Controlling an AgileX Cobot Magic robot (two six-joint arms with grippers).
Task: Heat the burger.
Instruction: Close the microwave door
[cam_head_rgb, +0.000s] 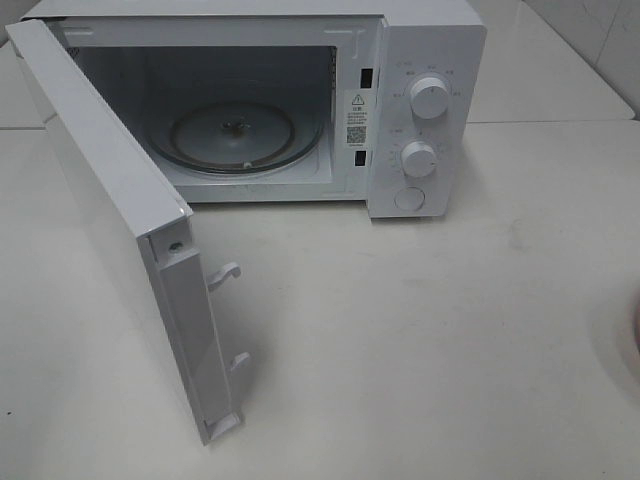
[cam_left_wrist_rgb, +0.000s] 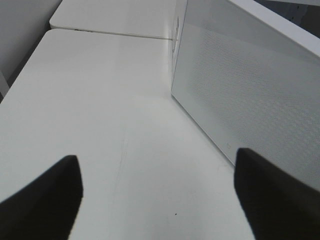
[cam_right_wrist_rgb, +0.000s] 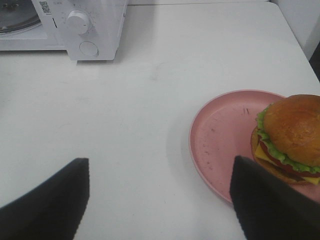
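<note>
The burger (cam_right_wrist_rgb: 292, 137), with orange-brown buns, green lettuce, cheese and tomato, sits on the right side of a pink plate (cam_right_wrist_rgb: 225, 135) in the right wrist view. My right gripper (cam_right_wrist_rgb: 160, 162) is open and empty, low over the table, with the plate just off one finger (cam_right_wrist_rgb: 265, 200). The white microwave (cam_head_rgb: 425, 60) stands at the back with its door (cam_head_rgb: 110, 200) swung wide open and a bare glass turntable (cam_head_rgb: 235, 130) inside. My left gripper (cam_left_wrist_rgb: 156, 165) is open and empty beside the door's outer face (cam_left_wrist_rgb: 250, 90). Neither gripper shows in the high view.
The open door juts toward the front left, with two latch hooks (cam_head_rgb: 225, 275) on its edge. The control panel has two knobs (cam_head_rgb: 430, 98) and a round button (cam_head_rgb: 409, 198). A sliver of the pink plate (cam_head_rgb: 633, 335) shows at the high view's right edge.
</note>
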